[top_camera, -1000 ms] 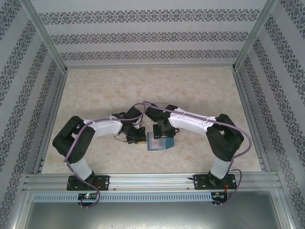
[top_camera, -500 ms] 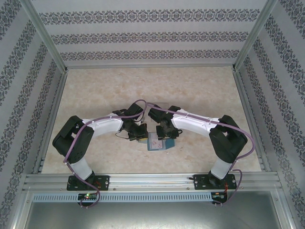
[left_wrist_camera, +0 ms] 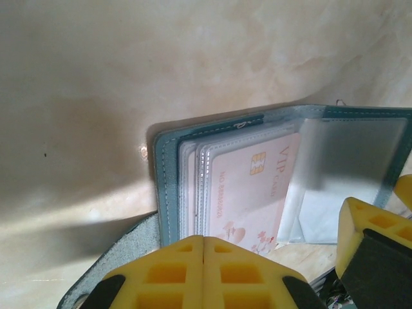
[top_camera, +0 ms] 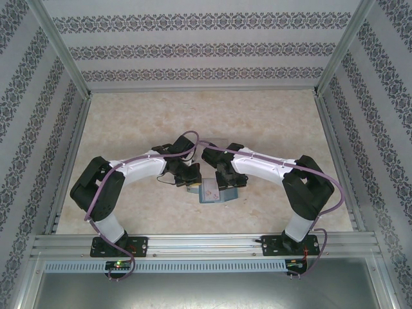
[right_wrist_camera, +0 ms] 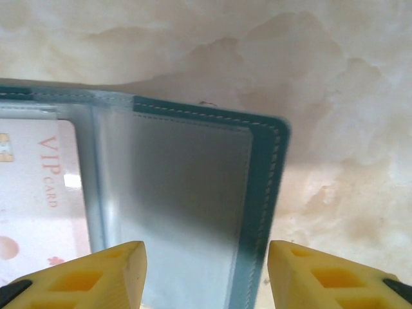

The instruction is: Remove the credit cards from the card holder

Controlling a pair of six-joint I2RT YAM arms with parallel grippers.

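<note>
- The left pincer [left_wrist_camera: 203, 273] has its yellow pads pressed flush together at the left edge of the open card holder [left_wrist_camera: 166, 187]. Whether a thin leaf is caught between them cannot be told.
- The right pincer [right_wrist_camera: 205, 277] stands wide, one finger on each side of the holder's right-hand flap, holding nothing.
- The card holder lies opened flat on the counter [left_wrist_camera: 129, 77] between the two pincers, just ahead of the arm bases.
- A pinkish-white card [left_wrist_camera: 248, 193] marked "VIP" sits inside a clear sleeve [right_wrist_camera: 187, 193] on the left half. No card is out yet.
- Likely trouble: the sleeves are stacked and slick, so a closing pincer may nip plastic, or a whole leaf, instead of the card's edge.
- If the left side's hold-down is weak, pulling on the card could drag or lift the light holder across the smooth counter.
- The right flap could fold shut over the card if the right pincer nudges it from below.
- Opened out, the holder's long axis runs left to right across the counter, from one pincer to the other. Its fold lies crosswise to that, and its grey strap [left_wrist_camera: 129, 248] trails off the near left corner.
- The card's long axis lies parallel to the fold, with its chip at the end farthest from the arms. Which side the sleeve opens on cannot be made out.
</note>
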